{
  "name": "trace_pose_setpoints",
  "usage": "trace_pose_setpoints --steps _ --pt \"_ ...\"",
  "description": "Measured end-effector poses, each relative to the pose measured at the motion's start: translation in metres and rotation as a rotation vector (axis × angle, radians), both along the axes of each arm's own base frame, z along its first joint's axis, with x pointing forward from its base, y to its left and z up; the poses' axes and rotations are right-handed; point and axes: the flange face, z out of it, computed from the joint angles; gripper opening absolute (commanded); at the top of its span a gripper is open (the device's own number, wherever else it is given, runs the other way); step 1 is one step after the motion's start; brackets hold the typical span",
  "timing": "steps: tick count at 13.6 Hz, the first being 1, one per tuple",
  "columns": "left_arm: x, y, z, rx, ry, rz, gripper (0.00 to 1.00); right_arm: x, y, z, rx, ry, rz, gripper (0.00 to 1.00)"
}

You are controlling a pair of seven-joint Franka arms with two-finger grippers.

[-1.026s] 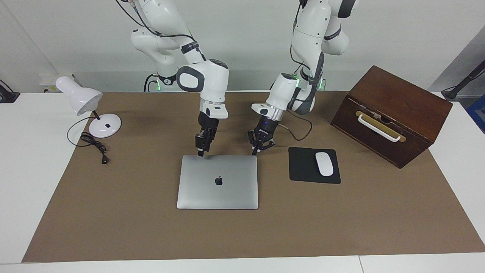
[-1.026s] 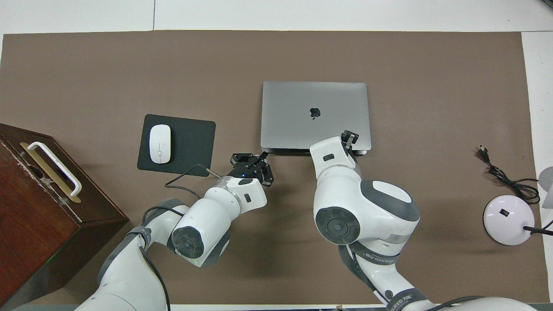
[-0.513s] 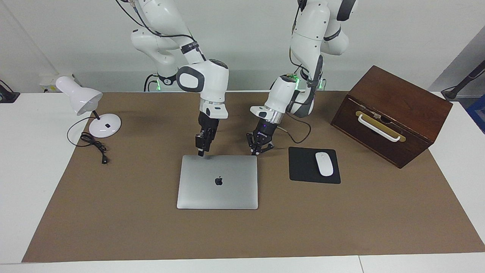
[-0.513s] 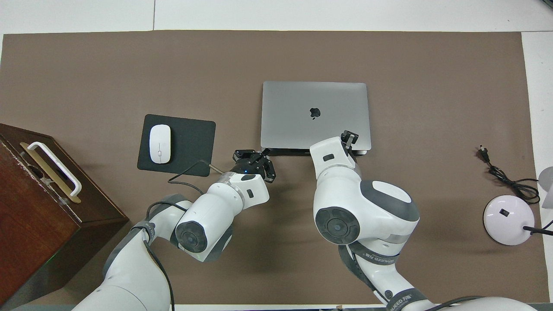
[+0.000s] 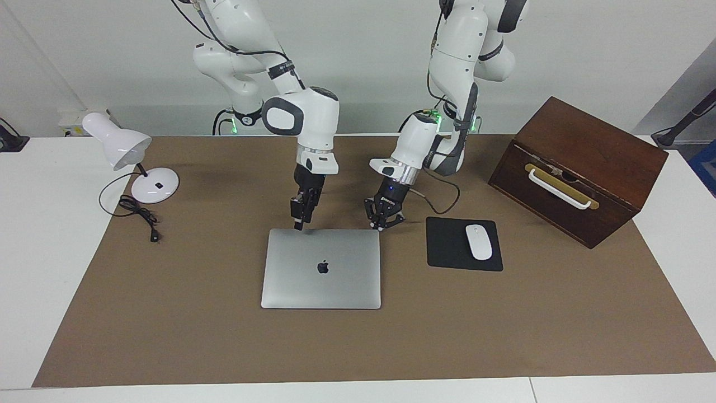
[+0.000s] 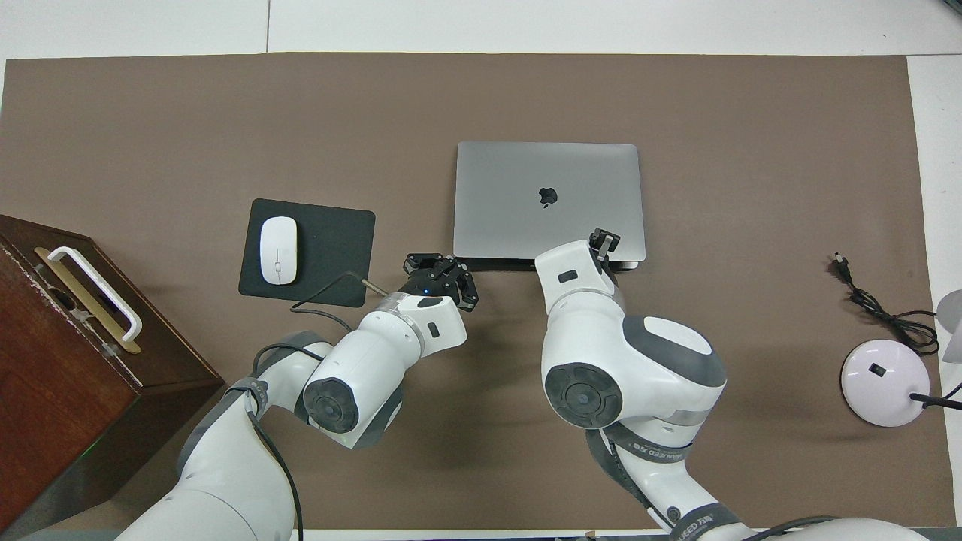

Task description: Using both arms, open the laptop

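The laptop [image 5: 321,268] lies shut on the bench [image 5: 168,313]. The right claw [image 5: 299,224], fingers half open, touches the lid's robot-side edge. The left claw [image 5: 382,223], fingers together, sits at the robot-side corner toward the mouse pad [image 5: 450,246].

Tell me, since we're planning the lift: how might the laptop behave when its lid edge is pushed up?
The laptop looks stiff metal, so the lid should hinge rigidly. Lying flat on the smooth mat, its base may slide or lift.
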Motion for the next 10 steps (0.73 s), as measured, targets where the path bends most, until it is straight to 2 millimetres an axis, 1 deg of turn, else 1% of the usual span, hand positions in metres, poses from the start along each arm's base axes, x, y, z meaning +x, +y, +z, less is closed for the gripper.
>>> trace_pose_setpoints --steps 6,10 --pt "0.008 0.01 -0.005 0.012 -0.001 0.007 0.0 0.0 0.0 0.0 0.0 0.0 0.0 0.52" --pt "0.01 0.006 -0.008 0.011 0.001 0.003 0.0 0.0 0.0 0.0 0.0 0.0 0.0 0.52"
